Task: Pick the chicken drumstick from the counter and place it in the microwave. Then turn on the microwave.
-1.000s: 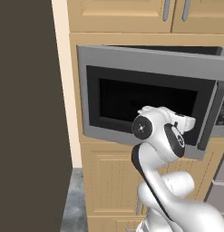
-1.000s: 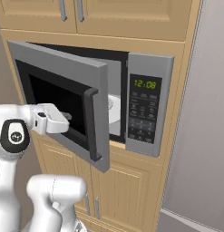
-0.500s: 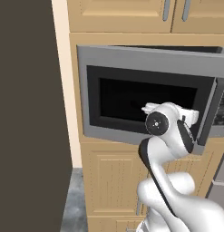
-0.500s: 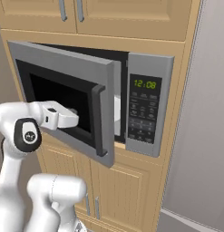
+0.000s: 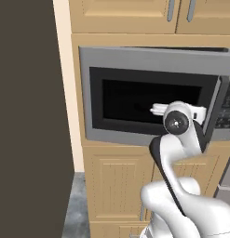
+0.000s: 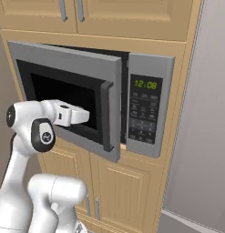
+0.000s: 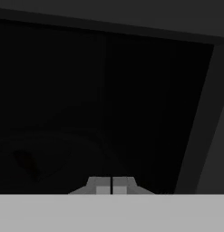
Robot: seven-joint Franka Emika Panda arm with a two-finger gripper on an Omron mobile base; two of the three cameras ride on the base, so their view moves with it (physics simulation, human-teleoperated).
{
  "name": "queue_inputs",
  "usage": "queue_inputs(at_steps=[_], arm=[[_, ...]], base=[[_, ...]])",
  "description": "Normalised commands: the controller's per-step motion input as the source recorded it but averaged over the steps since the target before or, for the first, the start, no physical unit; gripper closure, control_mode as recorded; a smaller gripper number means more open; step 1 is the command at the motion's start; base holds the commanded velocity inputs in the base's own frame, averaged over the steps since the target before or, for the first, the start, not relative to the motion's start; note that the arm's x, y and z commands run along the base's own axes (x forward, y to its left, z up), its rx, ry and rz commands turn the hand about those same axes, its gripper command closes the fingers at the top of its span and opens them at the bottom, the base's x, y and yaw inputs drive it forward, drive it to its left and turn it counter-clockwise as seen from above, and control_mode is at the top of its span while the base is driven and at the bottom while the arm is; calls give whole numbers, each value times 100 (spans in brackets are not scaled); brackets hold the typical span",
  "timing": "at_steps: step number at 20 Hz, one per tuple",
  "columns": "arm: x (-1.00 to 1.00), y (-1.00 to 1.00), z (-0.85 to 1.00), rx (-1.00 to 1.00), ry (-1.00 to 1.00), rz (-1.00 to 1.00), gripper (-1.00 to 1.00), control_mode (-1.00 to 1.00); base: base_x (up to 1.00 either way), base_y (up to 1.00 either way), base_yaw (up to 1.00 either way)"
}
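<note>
The microwave (image 6: 145,113) is built into light wooden cabinets, and its keypad panel shows a green clock. Its black-windowed door (image 6: 63,61) stands slightly ajar, with a narrow gap at the handle side. My gripper (image 6: 84,117) is shut and empty, its tips pressed against the door's dark glass (image 5: 135,100). From the left the gripper (image 5: 152,110) shows as a white hand in front of the window. In the hand view the shut gripper (image 7: 112,186) faces the dark glass. A faint dark shape (image 7: 26,162) lies behind it; I cannot tell if it is the chicken drumstick. The counter is out of view.
Wooden cabinet doors (image 6: 123,16) sit above the microwave and more cabinet doors (image 6: 127,191) below it. A tall dark panel (image 5: 28,116) stands to the left. A grey appliance side (image 6: 205,113) rises on the right.
The microwave door has swung much further toward shut, hiding the interior. My arm has followed it forward and to the right, gripper still shut against the glass.
</note>
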Motion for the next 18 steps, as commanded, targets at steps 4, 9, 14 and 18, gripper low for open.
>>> queue_inputs(at_steps=[4, 9, 14, 18], arm=[[33, -18, 0, 0, 3, 12, 100, -100], [34, -16, 0, 0, 4, 12, 100, -100], [32, -14, 0, 0, 4, 11, 100, -100], [31, -10, 0, 0, 4, 11, 100, -100]], base=[[0, 0, 0], [0, 0, 0], [0, 0, 0], [0, 0, 0]])
